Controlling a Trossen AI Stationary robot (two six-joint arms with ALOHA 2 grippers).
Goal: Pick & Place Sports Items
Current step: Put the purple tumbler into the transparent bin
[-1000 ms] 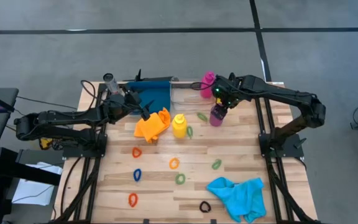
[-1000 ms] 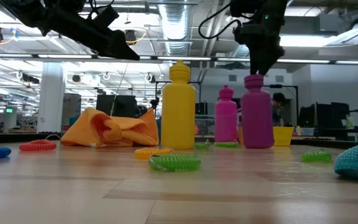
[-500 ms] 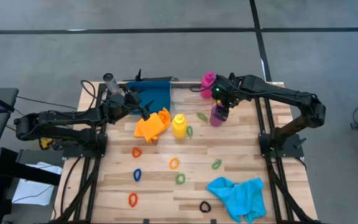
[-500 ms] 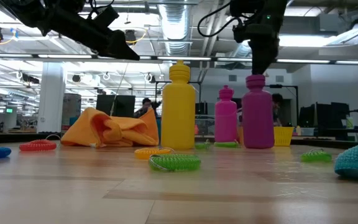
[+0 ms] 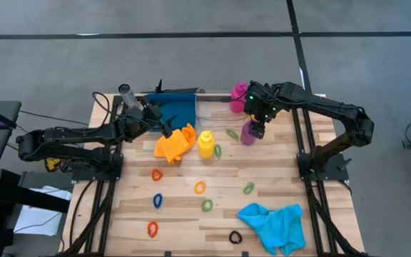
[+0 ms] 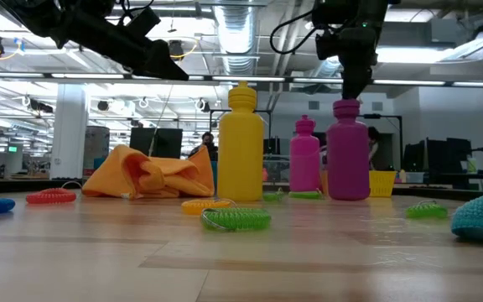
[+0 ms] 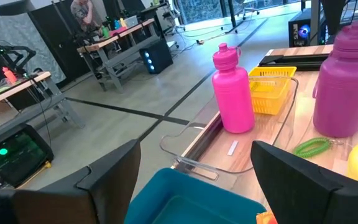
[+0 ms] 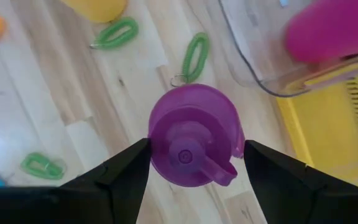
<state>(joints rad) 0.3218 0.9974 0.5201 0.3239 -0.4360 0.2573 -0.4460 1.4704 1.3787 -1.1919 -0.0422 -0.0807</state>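
Note:
The purple bottle stands upright on the table at the far right. My right gripper hangs just over its cap, pointing down and open, with a finger on either side of the cap. Whether they touch it does not show. The yellow bottle stands beside the orange cloth. The magenta bottle stands in a clear tray. The cyan cloth lies near the front right. My left gripper stays open in the air above the orange cloth's far edge.
A blue tray sits at the far edge, with a clear tray to its right and a small yellow bin further right. Several coloured rings are scattered over the middle and near part of the table, and two green ones lie close to the purple bottle.
My right gripper has rolled about the line along which it points while staying above the purple bottle's cap. Its fingers remain apart. The bottle stands where it stood.

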